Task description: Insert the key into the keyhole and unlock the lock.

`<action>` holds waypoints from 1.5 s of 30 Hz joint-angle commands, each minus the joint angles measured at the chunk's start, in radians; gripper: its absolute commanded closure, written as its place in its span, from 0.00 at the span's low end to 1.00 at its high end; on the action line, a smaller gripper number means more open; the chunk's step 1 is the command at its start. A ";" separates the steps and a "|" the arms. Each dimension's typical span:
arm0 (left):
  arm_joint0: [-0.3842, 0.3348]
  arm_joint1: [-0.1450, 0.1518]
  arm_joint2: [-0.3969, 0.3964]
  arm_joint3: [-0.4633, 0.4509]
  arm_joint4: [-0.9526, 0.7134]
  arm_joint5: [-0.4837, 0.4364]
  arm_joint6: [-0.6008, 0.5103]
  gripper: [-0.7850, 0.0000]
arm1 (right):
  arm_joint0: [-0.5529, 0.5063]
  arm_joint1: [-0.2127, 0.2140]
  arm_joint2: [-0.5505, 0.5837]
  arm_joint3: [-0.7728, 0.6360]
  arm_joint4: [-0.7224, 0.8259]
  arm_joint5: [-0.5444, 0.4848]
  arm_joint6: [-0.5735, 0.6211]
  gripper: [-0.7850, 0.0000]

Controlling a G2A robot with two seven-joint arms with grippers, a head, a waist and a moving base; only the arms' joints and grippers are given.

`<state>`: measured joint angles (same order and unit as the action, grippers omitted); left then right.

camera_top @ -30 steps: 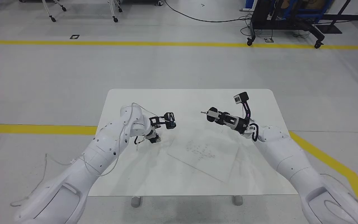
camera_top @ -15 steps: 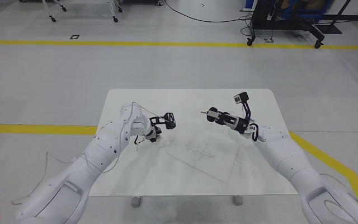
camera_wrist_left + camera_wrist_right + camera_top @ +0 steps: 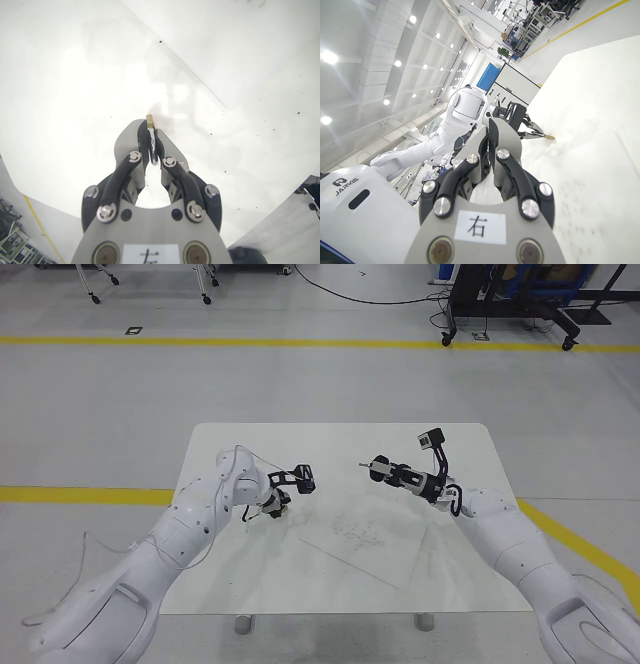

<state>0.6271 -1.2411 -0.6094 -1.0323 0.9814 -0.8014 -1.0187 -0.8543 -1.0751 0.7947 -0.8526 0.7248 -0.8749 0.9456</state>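
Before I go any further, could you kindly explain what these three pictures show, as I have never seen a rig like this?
It is a two-armed robot at a white table. One picture looks down from above its arms; the other two come from cameras on its wrists. The left gripper is shut on a small brass padlock, clamping it by its silver shackle. The right gripper is shut too; from above, a thin tip, likely the key, sticks out of it. Key and padlock are apart.
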 commanded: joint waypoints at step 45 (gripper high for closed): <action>0.127 0.135 -0.115 -0.170 0.104 0.115 0.305 1.00 | 0.000 0.000 0.000 0.000 0.000 0.000 0.000 1.00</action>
<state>0.7559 -1.1042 -0.7270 -1.1972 1.0868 -0.7015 -0.6860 -0.8543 -1.0751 0.7947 -0.8526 0.7248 -0.8749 0.9456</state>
